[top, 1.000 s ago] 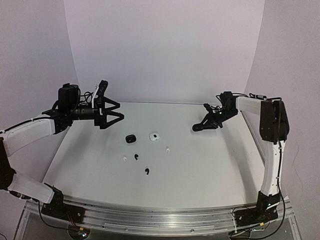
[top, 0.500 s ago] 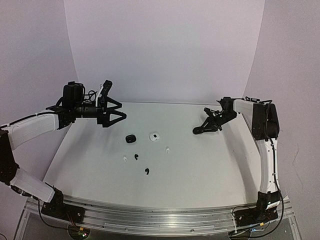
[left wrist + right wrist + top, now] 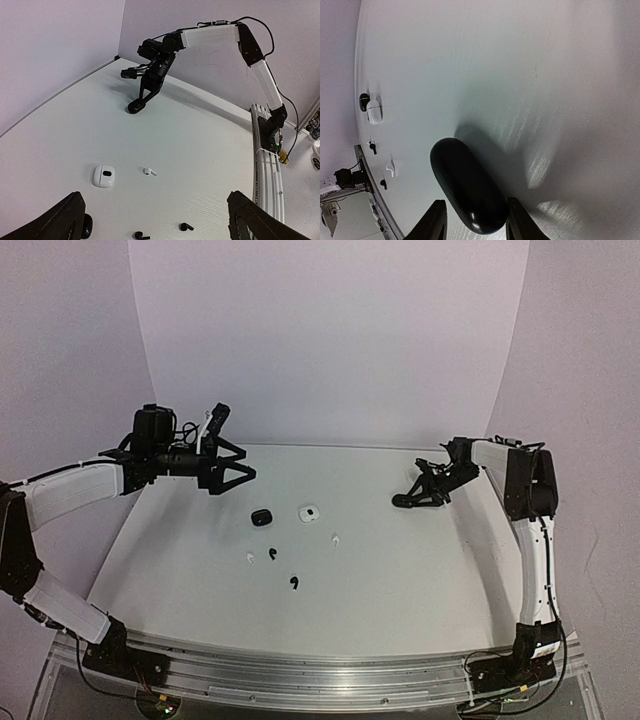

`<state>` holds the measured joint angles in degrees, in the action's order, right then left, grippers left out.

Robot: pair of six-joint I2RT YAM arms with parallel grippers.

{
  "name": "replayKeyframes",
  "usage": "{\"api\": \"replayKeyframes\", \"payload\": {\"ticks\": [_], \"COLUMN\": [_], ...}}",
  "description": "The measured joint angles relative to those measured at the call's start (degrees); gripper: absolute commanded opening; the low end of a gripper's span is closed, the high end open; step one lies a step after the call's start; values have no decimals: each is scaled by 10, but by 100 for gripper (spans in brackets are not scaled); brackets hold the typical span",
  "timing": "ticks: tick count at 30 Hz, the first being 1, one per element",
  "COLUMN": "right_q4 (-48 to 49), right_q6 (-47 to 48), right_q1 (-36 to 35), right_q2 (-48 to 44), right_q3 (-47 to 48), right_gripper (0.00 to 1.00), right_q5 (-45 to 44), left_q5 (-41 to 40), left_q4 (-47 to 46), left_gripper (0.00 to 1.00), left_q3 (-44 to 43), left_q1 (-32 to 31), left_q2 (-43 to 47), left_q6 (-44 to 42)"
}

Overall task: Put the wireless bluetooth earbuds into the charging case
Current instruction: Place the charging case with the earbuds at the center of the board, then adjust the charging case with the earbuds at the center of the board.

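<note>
Charging case [image 3: 468, 192] flanked by right tool [image 3: 474, 204]

The left arm [image 3: 70, 490] and right arm [image 3: 535, 560] are white tubular links with black joint housings and thin black cables, tipped by the angular black left gripper [image 3: 248, 465] and right gripper [image 3: 403, 500].

Finish noted: worktop [image 3: 520, 75] matt white, finely ribbed; black charging case [image 3: 467, 187] glossy, smooth, plastic-looking; white charging case [image 3: 104, 175] smooth plastic; rail [image 3: 320, 675] along the worktop's near edge bare metal.
</note>
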<state>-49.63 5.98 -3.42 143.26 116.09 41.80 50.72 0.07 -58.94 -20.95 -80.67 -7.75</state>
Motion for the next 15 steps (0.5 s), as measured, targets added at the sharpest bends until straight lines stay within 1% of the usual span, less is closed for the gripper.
{"api": "replayKeyframes", "payload": {"ticks": [7,15], "right_q4": [-6,-6], "right_q6": [-7,-11], "right_q1": [-1,-1], "right_q2": [0,0], "right_q3": [19,30], "right_gripper": [50,53], "right_q5": [-29,-56], "left_q5": [0,0], "left_q4": [0,0], "left_gripper": [98,98], "left_q3": [0,0], "left_q1": [0,0], "left_q2": [0,0], "left_q6": [-3,-4]}}
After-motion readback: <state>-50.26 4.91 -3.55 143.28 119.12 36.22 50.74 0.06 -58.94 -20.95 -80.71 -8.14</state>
